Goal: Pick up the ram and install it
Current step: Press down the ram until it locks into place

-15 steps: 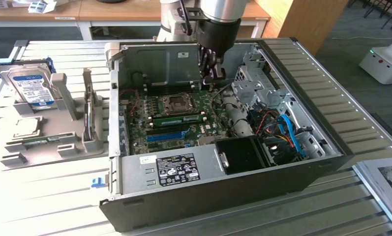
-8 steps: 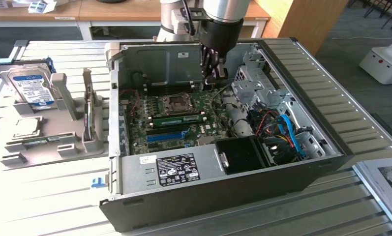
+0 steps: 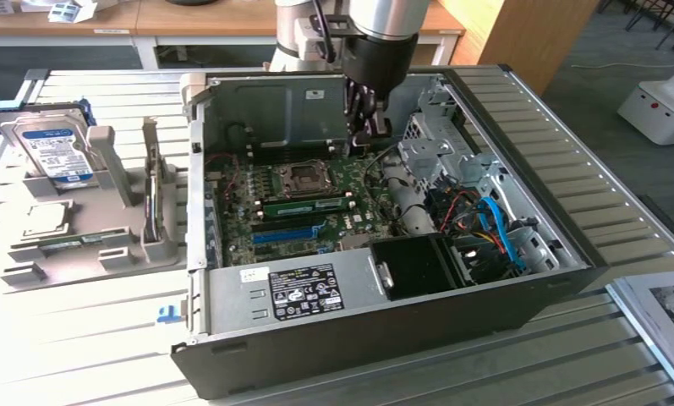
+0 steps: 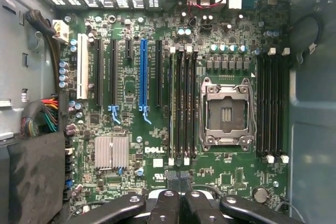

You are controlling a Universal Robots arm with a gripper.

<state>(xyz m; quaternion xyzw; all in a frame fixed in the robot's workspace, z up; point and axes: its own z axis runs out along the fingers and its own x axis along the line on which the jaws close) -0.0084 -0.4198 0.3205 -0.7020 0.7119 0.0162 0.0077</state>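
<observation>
The gripper (image 3: 365, 142) hangs inside the open computer case (image 3: 517, 279) on the bench (image 3: 89, 338), above the motherboard (image 4: 131, 174). Its jaws are pressed together and hold nothing. The ram (image 3: 303, 204) sits in a slot just beside the processor socket (image 3: 304, 176), apart from the gripper.

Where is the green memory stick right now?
In the exterior view, the ram sits inside the open computer case, between the processor socket and the blue slot strip.
</observation>
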